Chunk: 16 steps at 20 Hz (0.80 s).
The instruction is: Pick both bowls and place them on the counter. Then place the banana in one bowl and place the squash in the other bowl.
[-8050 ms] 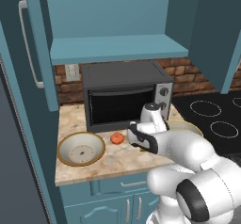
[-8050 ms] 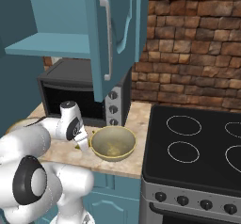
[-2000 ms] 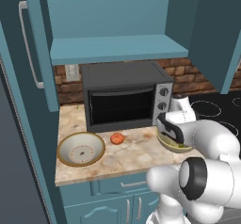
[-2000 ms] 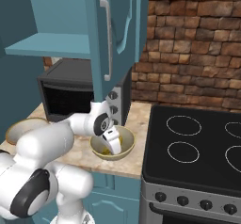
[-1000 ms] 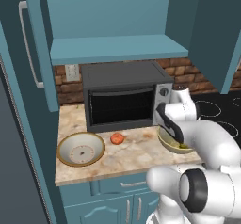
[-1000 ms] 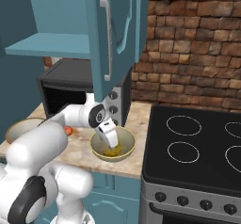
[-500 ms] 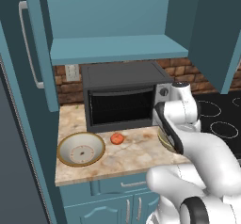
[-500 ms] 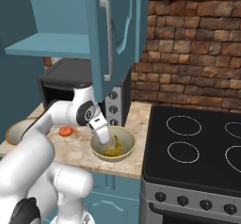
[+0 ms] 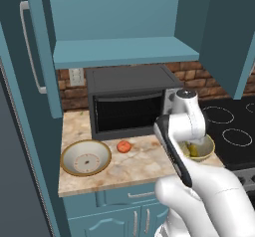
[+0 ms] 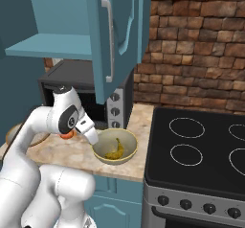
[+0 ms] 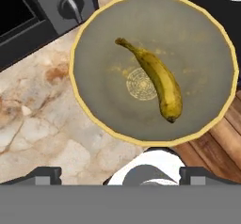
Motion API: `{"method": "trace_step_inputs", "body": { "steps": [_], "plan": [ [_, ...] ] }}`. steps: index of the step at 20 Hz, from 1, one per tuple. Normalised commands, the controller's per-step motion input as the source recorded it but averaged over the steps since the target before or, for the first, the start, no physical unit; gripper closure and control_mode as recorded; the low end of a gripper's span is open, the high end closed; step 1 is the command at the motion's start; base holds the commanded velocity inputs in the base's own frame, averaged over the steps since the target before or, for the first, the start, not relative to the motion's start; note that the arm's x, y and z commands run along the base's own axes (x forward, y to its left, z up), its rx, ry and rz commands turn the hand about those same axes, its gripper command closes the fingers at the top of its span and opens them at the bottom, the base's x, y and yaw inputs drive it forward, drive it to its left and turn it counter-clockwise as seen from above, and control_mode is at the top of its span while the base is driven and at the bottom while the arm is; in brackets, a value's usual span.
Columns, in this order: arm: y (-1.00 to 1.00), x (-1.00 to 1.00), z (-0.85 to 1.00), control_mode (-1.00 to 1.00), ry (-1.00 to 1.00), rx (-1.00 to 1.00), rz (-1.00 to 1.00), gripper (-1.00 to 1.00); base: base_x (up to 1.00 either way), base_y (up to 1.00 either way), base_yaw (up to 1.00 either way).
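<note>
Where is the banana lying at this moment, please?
The banana lies inside the tan-olive bowl on the counter, between the microwave and the stovetop.

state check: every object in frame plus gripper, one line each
banana: lying loose in the tan-olive bowl, not gripped
tan-olive bowl: upright on the counter beside the stovetop
shallow bowl: upright on the counter, empty
squash: on the counter, in neither bowl
gripper: open, empty, above the tan-olive bowl's left rim
microwave: door closed
upper cabinet door: swung open
stovetop: bare, burners dark
</note>
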Motion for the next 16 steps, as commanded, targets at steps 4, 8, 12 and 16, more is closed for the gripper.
{"method": "trace_step_inputs", "body": {
  "steps": [4, 8, 12, 16],
  "plan": [
    [0.45, -0.03, 0.06, -1.0, -0.07, 0.01, 0.29, -1.0, 0.0, 0.0, 0.0],
    [0.3, 0.21, 0.01, -1.0, -0.02, 0.04, 0.26, -1.0, 0.0, 0.0, 0.0],
    [0.27, 0.28, 0.07, -1.0, 0.0, 0.05, 0.28, -1.0, 0.0, 0.0, 0.0],
    [0.36, 0.26, 0.01, -1.0, 0.0, 0.02, 0.22, -1.0, 0.0, 0.0, 0.0]
  ]
}}
